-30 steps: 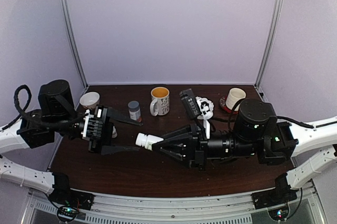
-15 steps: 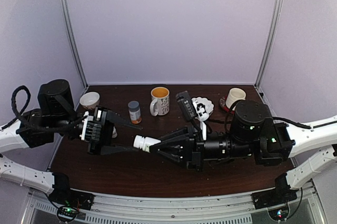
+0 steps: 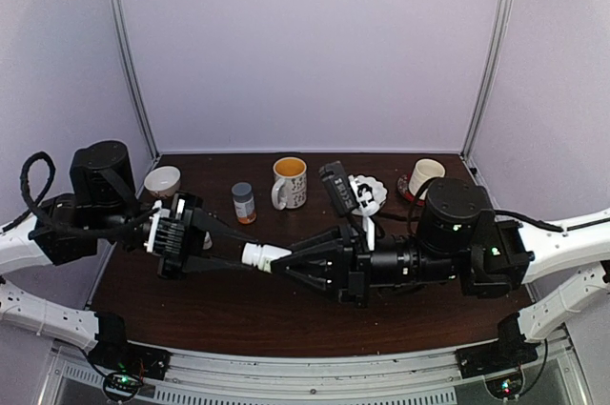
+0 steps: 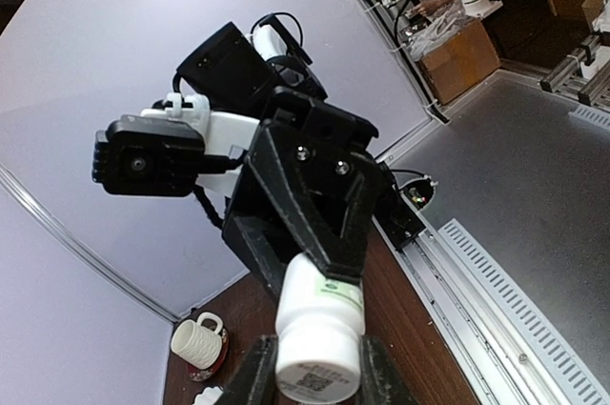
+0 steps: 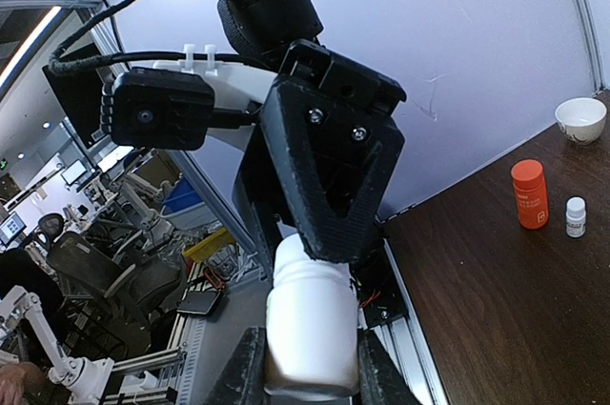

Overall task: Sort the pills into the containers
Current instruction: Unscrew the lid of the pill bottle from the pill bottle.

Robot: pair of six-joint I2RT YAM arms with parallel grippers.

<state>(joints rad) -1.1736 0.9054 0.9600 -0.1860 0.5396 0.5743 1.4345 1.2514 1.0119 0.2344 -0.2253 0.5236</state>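
the right gripper [image 3: 278,261] pinches one end of the white bottle [image 3: 263,253] and the left gripper [image 3: 250,254] has its jaws pressed on the other end. it hangs over the table [image 3: 238,314], at 7 o'clock from the mug [image 3: 290,182]. pills and their box cannot be made out, and the bottle's near end is just inside the bottom edge of the left wrist view.

Above the middle of the table [image 3: 191,310] a bottle [image 3: 264,255] lies sideways. The left gripper [image 3: 250,253] pinches its left end and the right gripper [image 3: 276,262] its right end, so the two meet nose to nose. Behind it, along the back edge, stand from left to right a bowl [image 3: 162,180], a capped bottle [image 3: 243,203], a mug [image 3: 290,182], a white scalloped dish, and a cup [image 3: 425,177] on a coaster [image 3: 405,192]. A tiny bottle [image 5: 576,216] stands near the capped one.
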